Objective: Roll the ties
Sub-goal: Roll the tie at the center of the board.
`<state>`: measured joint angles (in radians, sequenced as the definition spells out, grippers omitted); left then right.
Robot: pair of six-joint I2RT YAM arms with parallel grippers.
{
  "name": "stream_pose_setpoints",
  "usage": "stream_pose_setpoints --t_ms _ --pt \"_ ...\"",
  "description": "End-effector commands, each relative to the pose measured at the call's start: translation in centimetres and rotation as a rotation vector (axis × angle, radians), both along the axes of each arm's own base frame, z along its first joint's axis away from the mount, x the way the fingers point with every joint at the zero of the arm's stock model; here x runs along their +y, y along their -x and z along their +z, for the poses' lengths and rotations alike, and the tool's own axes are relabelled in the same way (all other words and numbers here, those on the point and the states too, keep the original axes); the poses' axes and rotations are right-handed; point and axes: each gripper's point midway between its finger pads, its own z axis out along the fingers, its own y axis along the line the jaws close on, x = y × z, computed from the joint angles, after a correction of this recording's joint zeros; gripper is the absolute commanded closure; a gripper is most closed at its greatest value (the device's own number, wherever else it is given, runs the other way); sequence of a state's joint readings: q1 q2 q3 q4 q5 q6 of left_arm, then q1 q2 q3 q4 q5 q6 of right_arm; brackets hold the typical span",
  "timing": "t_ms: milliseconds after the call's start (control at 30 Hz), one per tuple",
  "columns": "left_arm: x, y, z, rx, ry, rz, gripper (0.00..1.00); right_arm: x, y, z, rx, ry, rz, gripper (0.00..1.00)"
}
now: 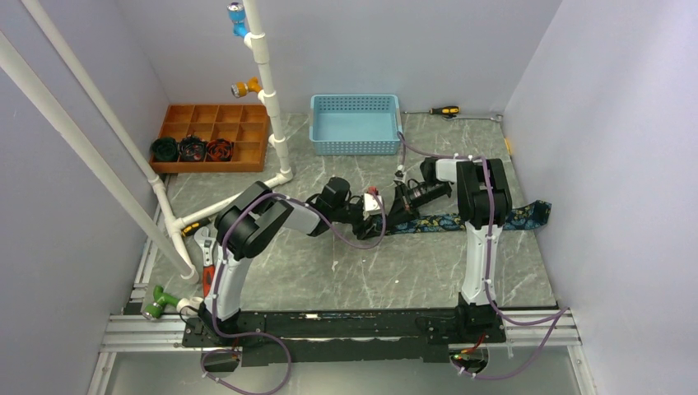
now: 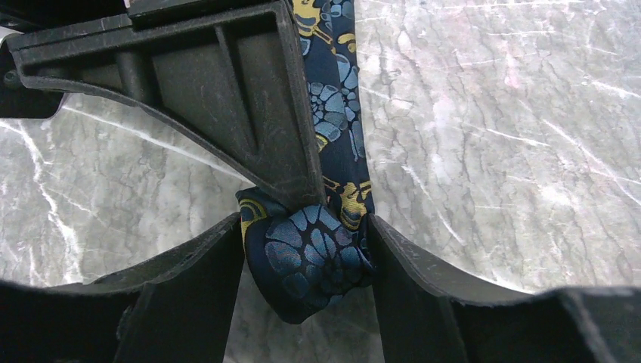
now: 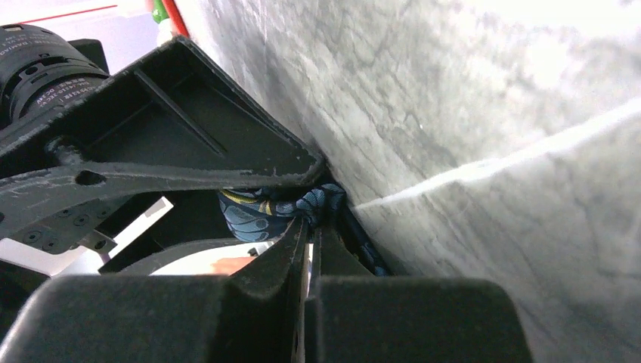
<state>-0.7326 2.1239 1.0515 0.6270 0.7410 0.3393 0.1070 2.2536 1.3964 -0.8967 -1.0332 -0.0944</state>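
Tie (image 2: 314, 261) roll pinched between left gripper (image 2: 305, 234) fingers; right gripper (image 3: 308, 227) pressed together on it.

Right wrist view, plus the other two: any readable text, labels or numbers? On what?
Right wrist: white print on the black motor housing, too blurred to read.
Left wrist: none; the tie shows only pattern.
Top external: none legible.
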Motion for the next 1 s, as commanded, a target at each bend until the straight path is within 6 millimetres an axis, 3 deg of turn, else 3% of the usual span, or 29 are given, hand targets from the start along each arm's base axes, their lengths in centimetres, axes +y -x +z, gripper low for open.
stream_pose_setpoints --t_ms 0,100,333,467,567,667,800,967 --pt "1.6 1.9 -5.7 0.1 -0.161 0.019 0.42 -1.7 2.8 -3.3 0.035 0.169 0.063 1.0" --pt "2.4 2.7 -6.4 0.112 -0.201 -0.003 0.47 -1.4 3.1 -2.4 0.012 0.155 0.061 1.0" --pt "4.6 5.3 -6.8 0.163 -0.239 -0.043 0.31 -1.3 3.1 -1.3 -0.013 0.157 0.043 1.0" --pt "3.7 5.2 -5.7 0.198 -0.189 -0.021 0.27 -1.2 3.3 -1.1 -0.003 0.151 0.043 1.0" --pt "2.9 4.9 -4.8 0.204 -0.156 -0.009 0.15 -1.0 3.5 -0.9 -0.005 0.151 0.051 1.0" --pt "2.4 4.7 -4.0 0.188 -0.132 0.0 0.12 -0.9 3.5 -0.9 -0.009 0.152 0.055 1.0" --pt "1.8 4.0 -4.6 0.165 -0.153 0.045 0.17 -0.6 3.3 -0.7 -0.016 0.148 0.062 1.0" --pt "3.1 3.5 -6.8 0.151 -0.251 0.086 0.4 -0.3 3.2 0.1 -0.023 0.131 0.062 1.0"
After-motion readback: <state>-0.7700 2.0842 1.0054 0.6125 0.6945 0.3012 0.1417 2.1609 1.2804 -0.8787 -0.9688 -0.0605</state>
